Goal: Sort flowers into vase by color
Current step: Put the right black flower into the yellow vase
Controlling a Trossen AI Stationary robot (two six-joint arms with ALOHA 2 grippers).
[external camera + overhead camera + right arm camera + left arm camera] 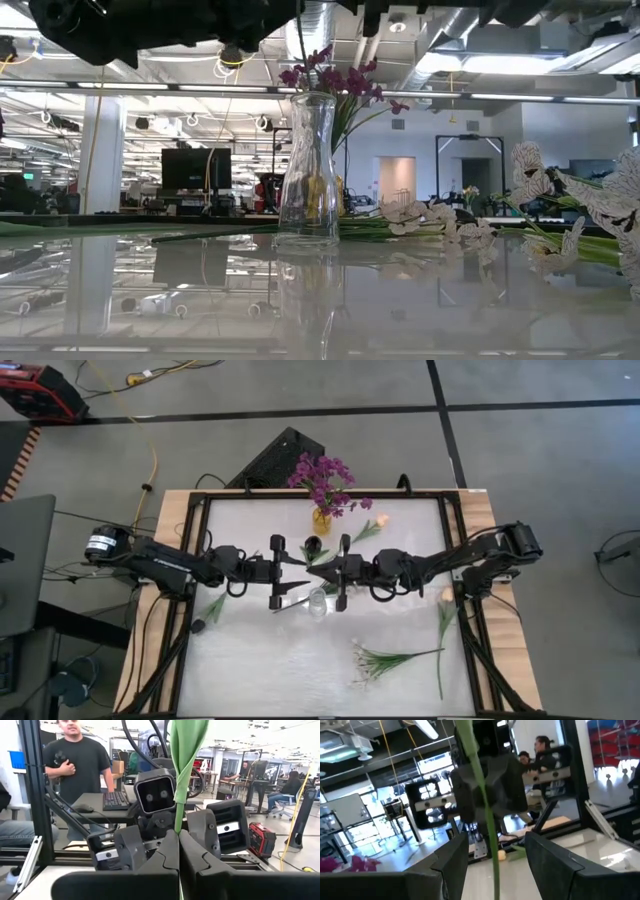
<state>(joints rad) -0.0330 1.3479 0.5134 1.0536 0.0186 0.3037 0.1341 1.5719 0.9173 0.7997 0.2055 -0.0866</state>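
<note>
My right tool is closed on a green stem and holds it above the middle of the desk. My left tool faces it; its fingers stand apart with the same stem between them, not pressed. An empty glass vase stands just below both tools. The purple flowers are already in a vase at the far edge; white sprays and a tulip lie on the desk. I think the stem may slip or bend if one tool releases too early. The desk surface is glossy and reflective. Behind is an open office where a person stands.
</note>
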